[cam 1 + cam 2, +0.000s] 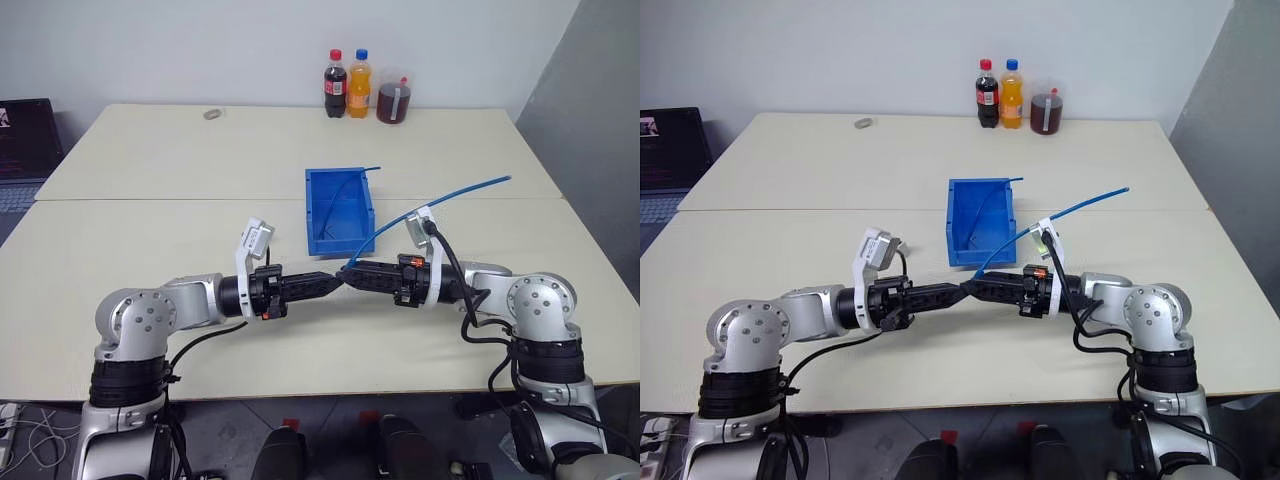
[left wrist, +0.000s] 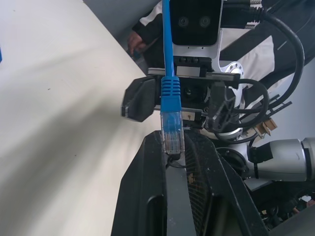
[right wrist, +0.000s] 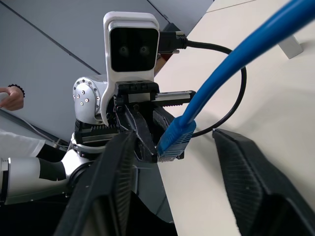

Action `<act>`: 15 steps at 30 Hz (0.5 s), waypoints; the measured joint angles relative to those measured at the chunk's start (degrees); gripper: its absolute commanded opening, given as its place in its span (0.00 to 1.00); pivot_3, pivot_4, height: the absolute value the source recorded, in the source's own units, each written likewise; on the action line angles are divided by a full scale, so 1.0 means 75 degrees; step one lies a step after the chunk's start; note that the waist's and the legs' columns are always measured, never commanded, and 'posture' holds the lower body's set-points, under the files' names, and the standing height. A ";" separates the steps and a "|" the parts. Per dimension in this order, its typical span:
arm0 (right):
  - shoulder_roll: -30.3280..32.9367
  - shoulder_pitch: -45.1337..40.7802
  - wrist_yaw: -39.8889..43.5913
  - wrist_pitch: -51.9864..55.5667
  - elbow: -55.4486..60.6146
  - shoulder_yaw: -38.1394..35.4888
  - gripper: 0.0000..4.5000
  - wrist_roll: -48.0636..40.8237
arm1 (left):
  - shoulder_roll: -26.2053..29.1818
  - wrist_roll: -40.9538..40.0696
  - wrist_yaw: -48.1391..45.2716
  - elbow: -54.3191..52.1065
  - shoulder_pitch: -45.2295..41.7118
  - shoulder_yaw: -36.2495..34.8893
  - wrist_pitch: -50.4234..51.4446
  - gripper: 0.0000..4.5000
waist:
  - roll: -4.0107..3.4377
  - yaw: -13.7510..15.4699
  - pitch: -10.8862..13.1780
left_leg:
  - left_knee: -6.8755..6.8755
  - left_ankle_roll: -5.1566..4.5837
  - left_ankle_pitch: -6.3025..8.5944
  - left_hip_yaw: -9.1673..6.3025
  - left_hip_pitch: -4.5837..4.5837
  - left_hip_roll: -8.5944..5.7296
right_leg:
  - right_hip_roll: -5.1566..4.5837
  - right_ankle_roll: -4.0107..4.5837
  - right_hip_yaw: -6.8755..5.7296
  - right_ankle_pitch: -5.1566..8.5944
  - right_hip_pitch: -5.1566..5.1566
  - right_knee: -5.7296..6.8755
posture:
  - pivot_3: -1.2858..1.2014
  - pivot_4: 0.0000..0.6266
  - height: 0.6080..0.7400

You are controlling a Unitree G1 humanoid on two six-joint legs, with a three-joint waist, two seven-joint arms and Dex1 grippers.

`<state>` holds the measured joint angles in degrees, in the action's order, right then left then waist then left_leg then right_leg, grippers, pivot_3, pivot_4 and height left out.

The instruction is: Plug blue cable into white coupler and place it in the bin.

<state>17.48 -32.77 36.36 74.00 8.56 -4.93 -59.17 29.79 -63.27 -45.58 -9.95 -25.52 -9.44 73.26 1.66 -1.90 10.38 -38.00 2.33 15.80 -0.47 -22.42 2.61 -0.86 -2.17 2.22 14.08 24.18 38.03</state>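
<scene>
Left gripper (image 2: 173,147) closest, black fingers (image 2: 142,196) pressed together on the clear plug (image 2: 172,132) of the blue cable (image 2: 167,49). Opposite, right gripper (image 2: 179,96) with jaws spread to either side of the cable, gripping nothing. White coupler not to be made out in the pinch.

From the right wrist: own fingers (image 3: 113,187) wide apart, cable passing freely between them, plug end met by the closed tips of the left gripper. Person's hand (image 3: 10,98) at the edge.

From the head: both grippers level, tip to tip over the near table (image 1: 150,250). Cable rising from the meeting point across the right wrist, far end in the air. Bin (image 1: 340,243) just behind the grippers, another thin blue cable (image 1: 345,195) leaning inside. Two bottles (image 1: 347,84) and a jar (image 1: 393,97) at the far edge.
</scene>
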 measured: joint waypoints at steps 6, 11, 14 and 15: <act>-0.0002 -0.0080 0.0137 -0.0109 -0.0077 0.0071 0.09 -0.0037 | 0.0021 -0.0117 0.0114 -0.0049 0.0007 0.0001 -0.0020 0.06 | 0.0000 -0.0001 0.0000 | 0.0000 0.0000 0.0000 0.0000 0.0000 0.0000 | 0.0000 0.0000 0.0000 0.0000 0.0000 -0.0001 | 0.52 0.24 1.00; 0.0014 -0.0085 0.0196 -0.0206 -0.0125 0.0074 0.05 -0.0067 | 0.0033 -0.0067 0.0116 -0.0117 0.0011 0.0042 -0.0197 0.13 | 0.0000 0.0001 0.0000 | 0.0000 0.0000 0.0000 0.0000 0.0000 0.0000 | 0.0000 0.0000 0.0000 0.0000 0.0000 -0.0001 | 0.52 0.24 1.00; 0.0065 -0.0084 0.0153 -0.0282 -0.0123 0.0103 0.05 -0.0034 | 0.0027 0.0061 0.0161 -0.0091 0.0003 0.0055 -0.0387 0.30 | 0.0000 0.0000 0.0000 | 0.0000 0.0000 0.0000 0.0000 0.0000 0.0000 | 0.0000 0.0000 0.0000 0.0000 0.0000 -0.0002 | 0.52 0.24 1.00; 0.0080 -0.0085 0.0128 -0.0302 -0.0123 0.0105 0.05 0.0002 | 0.0027 0.0063 0.0161 -0.0062 0.0002 0.0041 -0.0406 0.34 | 0.0000 0.0000 0.0000 | 0.0001 0.0000 0.0000 0.0001 0.0000 0.0000 | 0.0000 0.0000 0.0000 0.0000 0.0000 -0.0002 | 0.52 0.24 1.00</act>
<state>18.08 -33.40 37.32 71.73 7.64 -4.14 -59.15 29.99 -62.79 -44.37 -10.41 -25.51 -9.14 70.21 1.66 -1.89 10.38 -37.99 2.33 15.80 -0.46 -22.42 2.61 -0.85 -2.17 2.22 14.08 24.18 38.02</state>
